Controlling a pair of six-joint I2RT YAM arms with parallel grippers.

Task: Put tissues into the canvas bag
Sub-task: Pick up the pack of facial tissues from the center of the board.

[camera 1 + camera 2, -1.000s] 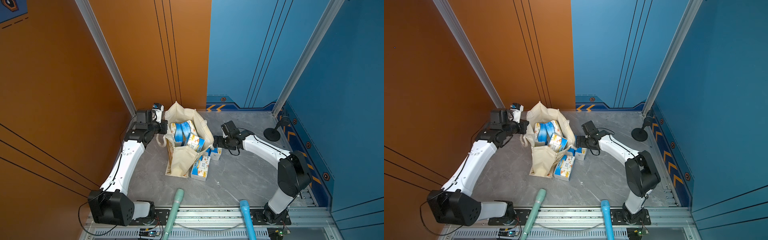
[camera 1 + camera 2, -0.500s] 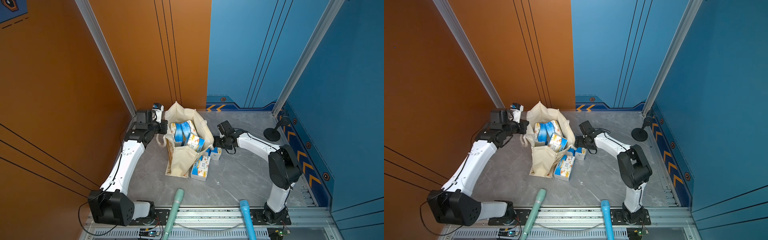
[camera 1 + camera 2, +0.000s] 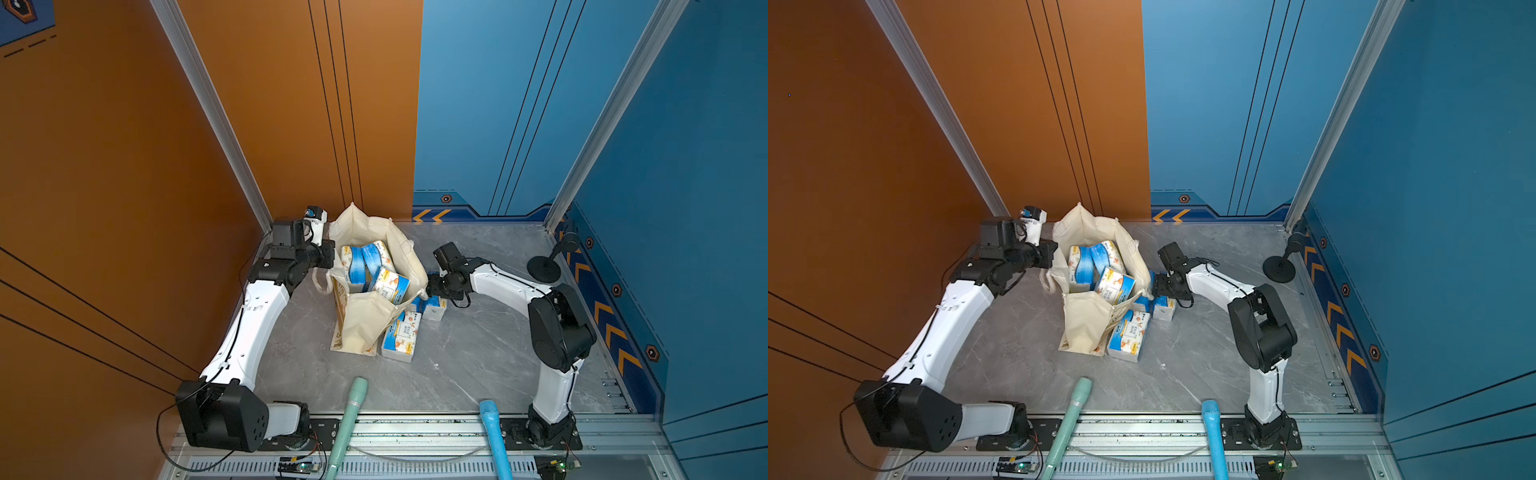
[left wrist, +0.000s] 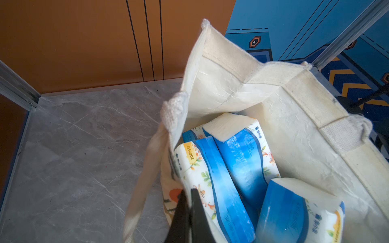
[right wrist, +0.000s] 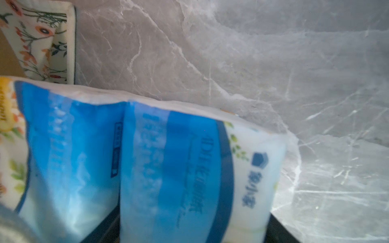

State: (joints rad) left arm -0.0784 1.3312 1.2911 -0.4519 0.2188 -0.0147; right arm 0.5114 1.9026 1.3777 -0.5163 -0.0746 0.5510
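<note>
Grip check: left gripper (image 4: 188,192) clamped on canvas bag (image 4: 231,84) rim. Right gripper (image 3: 430,286) astride tissue pack (image 5: 179,157), closure unclear. Squeeze mid-body, then lift clear.

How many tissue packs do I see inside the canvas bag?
3. In the canvas bag, one tissue pack stands beside a second pack, and a third pack lies tilted in front. Others may be hidden underneath.

Booth: orange wall panels (image 3: 124,166) left and rear-left, blue panels (image 3: 478,104) rear-right and right, thin black lines on both. Aluminium corner posts (image 3: 214,120). Grey marble-look tabletop (image 3: 469,353). Orange chevron trim (image 3: 432,215) along the blue base. Black round-base stand (image 3: 543,269) in the far right corner. Aluminium rail (image 3: 415,428) at the near edge. Lighting even.
</note>
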